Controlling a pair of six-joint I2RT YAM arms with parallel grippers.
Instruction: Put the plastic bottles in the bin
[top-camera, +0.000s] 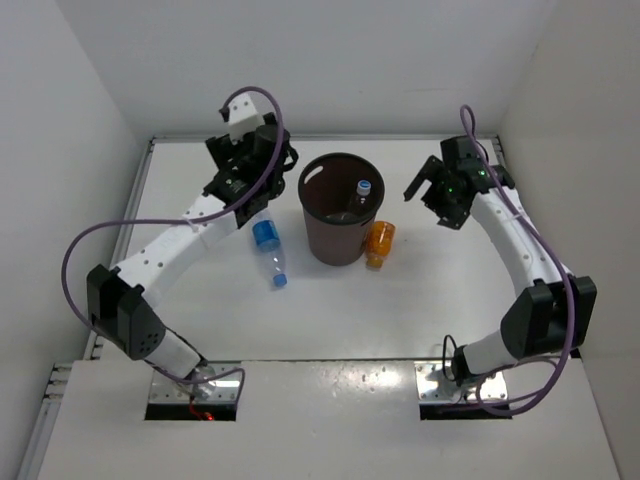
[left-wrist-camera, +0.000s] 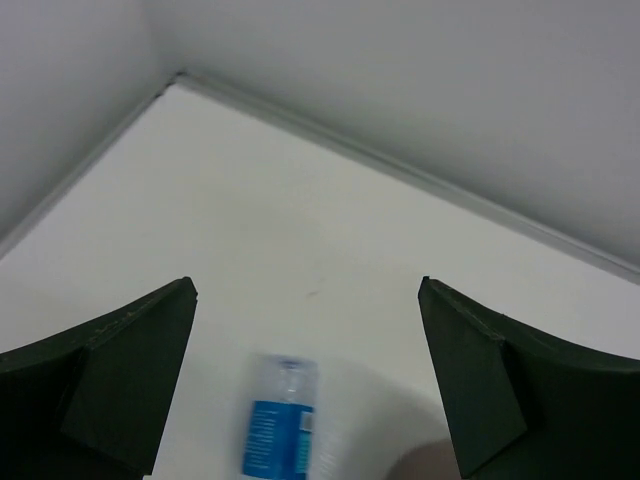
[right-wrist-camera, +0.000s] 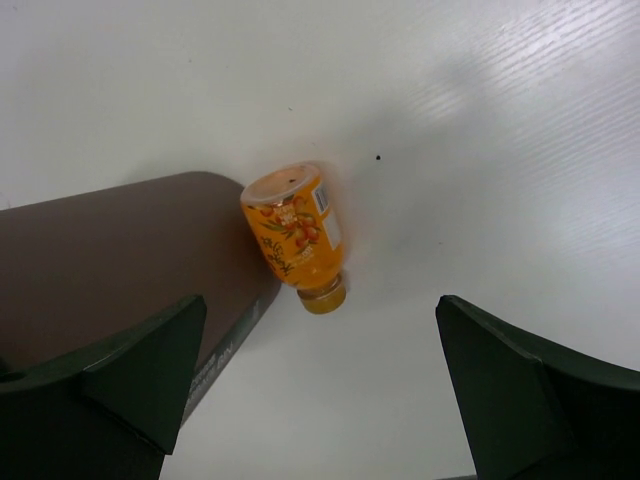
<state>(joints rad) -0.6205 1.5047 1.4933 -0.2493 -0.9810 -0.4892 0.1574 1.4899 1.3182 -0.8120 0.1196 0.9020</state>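
The dark brown bin (top-camera: 322, 228) stands mid-table. A clear bottle with a blue cap (top-camera: 361, 192) lies inside it, and I cannot tell what else the bin holds. The clear bottle with the blue label (top-camera: 268, 243) lies on the table left of the bin; it also shows in the left wrist view (left-wrist-camera: 282, 425). The orange bottle (top-camera: 378, 242) lies against the bin's right side, also in the right wrist view (right-wrist-camera: 296, 234). My left gripper (top-camera: 250, 175) (left-wrist-camera: 307, 290) is open and empty above the blue-label bottle. My right gripper (top-camera: 432, 198) (right-wrist-camera: 322, 305) is open and empty, right of the orange bottle.
White walls close in the table (top-camera: 430, 300) at the back and on both sides. The bin's wall (right-wrist-camera: 110, 250) fills the left of the right wrist view. The table's back-left corner (left-wrist-camera: 178, 78) shows in the left wrist view.
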